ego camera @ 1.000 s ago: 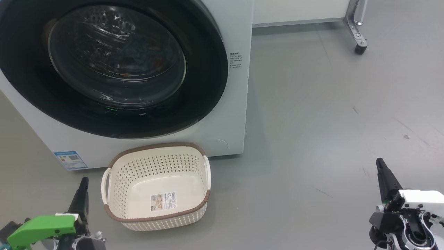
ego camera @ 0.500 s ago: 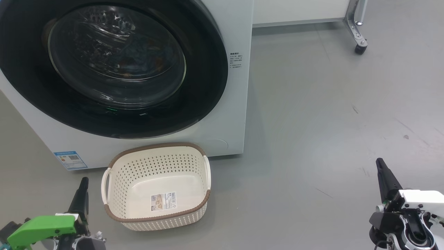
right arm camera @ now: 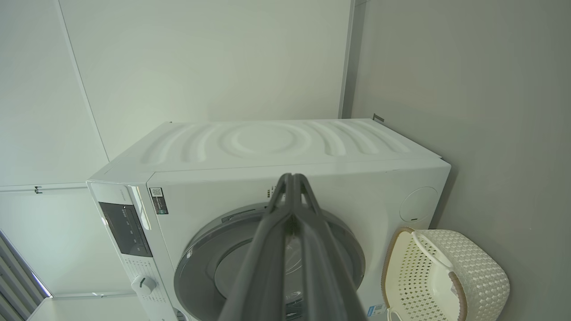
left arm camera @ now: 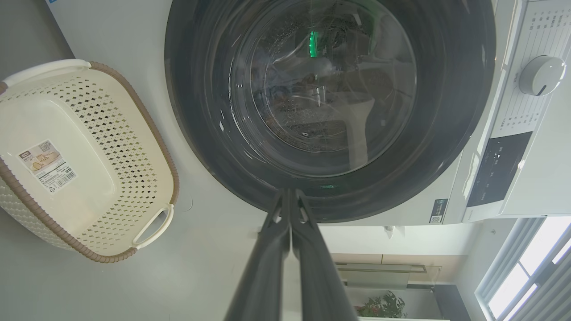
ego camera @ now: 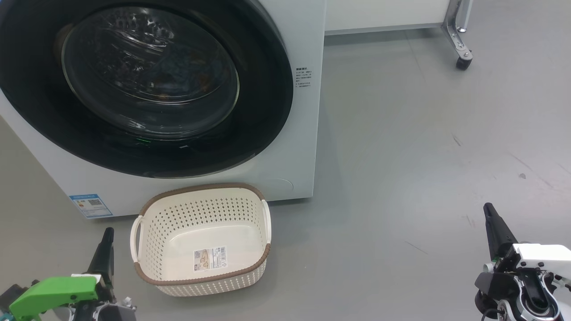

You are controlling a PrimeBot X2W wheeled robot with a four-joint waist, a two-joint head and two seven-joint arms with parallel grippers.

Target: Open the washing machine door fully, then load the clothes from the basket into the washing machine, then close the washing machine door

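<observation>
Starting at the lower left of the head view, we see the left gripper (ego camera: pixel 108 232) low over the floor (ego camera: pixel 401 156). Its jaws are clenched together on nothing, and a green cover (ego camera: pixel 53 292) sits on its body. Its tip stands just beside the left handle of the basket (ego camera: pixel 200 186), apart from it.

Above, a blue label (ego camera: pixel 90 205) sits on the lower front of the washer (ego camera: pixel 303 133). The door (ego camera: pixel 267 111) lies shut, its black rim flush against the white front. Behind the glass (ego camera: pixel 134 67) we make out dim bluish and orange-brown patches in the drum. We take them for the clothes (ego camera: pixel 192 82), though reflections blur them.

The basket stands upright on the floor just before the washer, below the door, near the front panel. Its cream bottom shows bare around a sticker (ego camera: pixel 209 258). In the left wrist view a round knob (left arm camera: pixel 542 75) sits on the control panel beyond the door.

Further right the grey floor runs out to a metal leg with a caster (ego camera: pixel 464 62) at the top. At the lower right the right gripper (ego camera: pixel 490 209) is well apart from basket and washer. Its jaws are pressed tight, grasping nothing.
</observation>
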